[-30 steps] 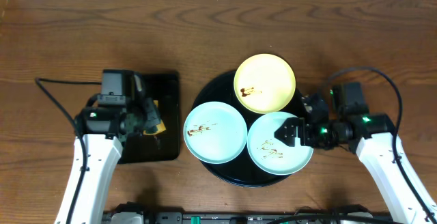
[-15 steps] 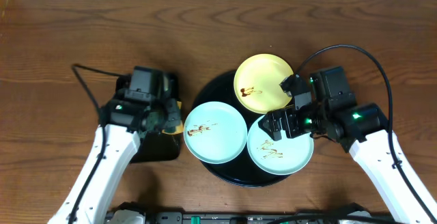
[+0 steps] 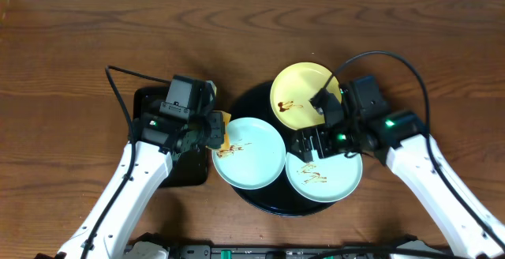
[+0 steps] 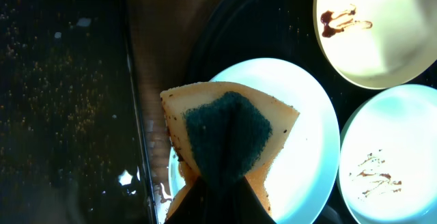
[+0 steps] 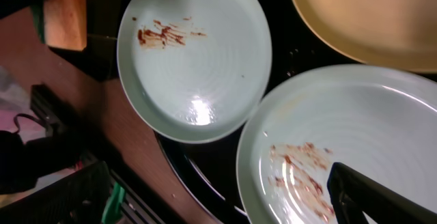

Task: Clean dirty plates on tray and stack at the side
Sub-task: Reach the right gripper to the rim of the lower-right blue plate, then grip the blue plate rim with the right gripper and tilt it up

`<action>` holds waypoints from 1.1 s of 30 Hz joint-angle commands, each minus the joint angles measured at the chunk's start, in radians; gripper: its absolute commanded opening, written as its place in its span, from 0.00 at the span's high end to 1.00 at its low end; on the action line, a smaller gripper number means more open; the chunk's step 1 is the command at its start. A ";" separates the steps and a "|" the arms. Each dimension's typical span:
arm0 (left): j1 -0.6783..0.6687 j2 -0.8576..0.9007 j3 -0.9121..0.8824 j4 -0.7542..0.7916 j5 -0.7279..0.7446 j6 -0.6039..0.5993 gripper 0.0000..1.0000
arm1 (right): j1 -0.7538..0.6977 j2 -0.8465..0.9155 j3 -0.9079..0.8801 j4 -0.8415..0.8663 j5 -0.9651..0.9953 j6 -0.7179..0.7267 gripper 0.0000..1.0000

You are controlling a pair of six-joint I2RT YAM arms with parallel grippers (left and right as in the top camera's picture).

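Black gloss tray (image 3: 246, 101), round, raised rim: centre of the overhead frame, on the wood table (image 3: 95, 30). It carries all three plates. None is stacked aside yet, so the task reads as barely begun.

Yellow plate (image 3: 306, 93): upper part of tray. Brown smear near its lower left edge, unwiped.

Centre mint plate (image 3: 251, 155): left part of tray, overhanging the rim. Smear near its left edge.

Sponge (image 4: 229, 138): yellow, with a dark green scouring patch showing in the wrist view. It hangs over the left edge of the centre mint plate. Whether it touches cannot be told.

Left gripper (image 3: 207, 130): pinching the sponge. Judged to be placed here to wipe this plate first, as the one nearest that arm.

Lower mint plate (image 3: 325, 178): lower right of tray, smear mid-plate.

Right gripper (image 3: 309, 144): above this plate's upper left rim. Both fingers show in its wrist view, spread wide. Probably stationed to steady or lift a plate.

Small tray (image 3: 170, 172): rectangular, black, speckled, left of the round tray and beneath the left arm. Seemingly the sponge's rest.
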 commanded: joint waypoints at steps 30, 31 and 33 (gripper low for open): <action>-0.002 -0.001 0.016 -0.012 -0.017 0.020 0.93 | 0.114 0.230 0.010 0.258 -0.050 -0.033 0.22; -0.002 -0.001 0.016 -0.013 -0.018 0.020 0.93 | 0.123 0.230 0.010 0.267 -0.050 -0.031 0.15; -0.002 -0.001 0.016 -0.015 -0.017 0.020 0.93 | 0.136 0.231 0.010 0.277 -0.030 -0.018 0.17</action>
